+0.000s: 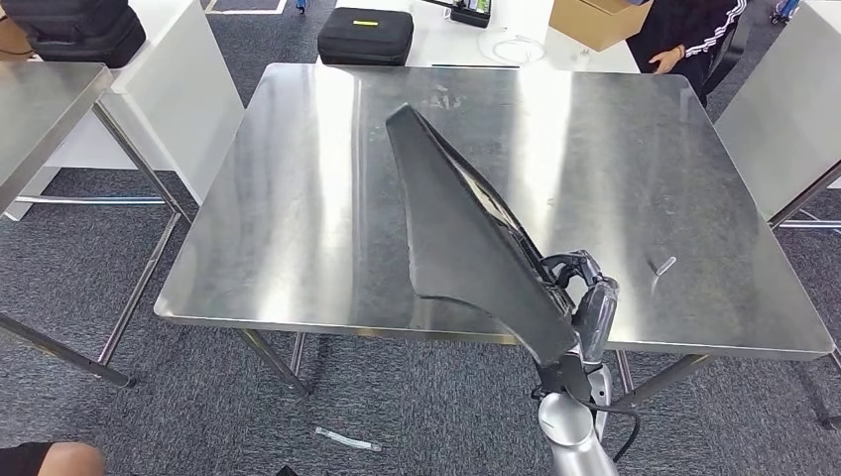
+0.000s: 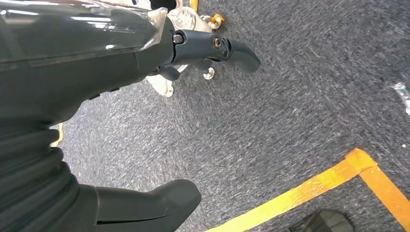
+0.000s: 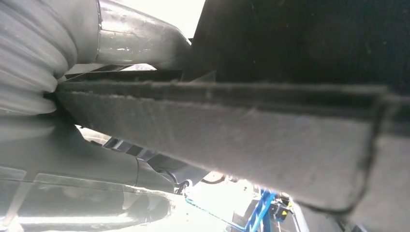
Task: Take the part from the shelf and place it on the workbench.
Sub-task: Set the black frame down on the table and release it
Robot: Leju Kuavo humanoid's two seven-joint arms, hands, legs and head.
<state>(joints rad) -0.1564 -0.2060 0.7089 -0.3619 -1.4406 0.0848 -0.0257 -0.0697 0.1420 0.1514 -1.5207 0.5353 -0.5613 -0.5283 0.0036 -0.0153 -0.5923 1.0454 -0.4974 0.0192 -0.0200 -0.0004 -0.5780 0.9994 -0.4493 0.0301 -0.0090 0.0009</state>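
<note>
A long black panel part with a pointed far tip is held tilted above the steel workbench. My right hand grips its near end at the workbench's front edge. In the right wrist view the part's grey felt-backed edge runs across the picture, clamped between the thumb and the fingers. My left hand hangs over the grey carpet, holding nothing, with thumb and fingers apart.
A person in a dark jacket sits at the workbench's far right corner. A black case and a cardboard box lie on a white table behind. Another steel table stands at left. Yellow tape marks the floor.
</note>
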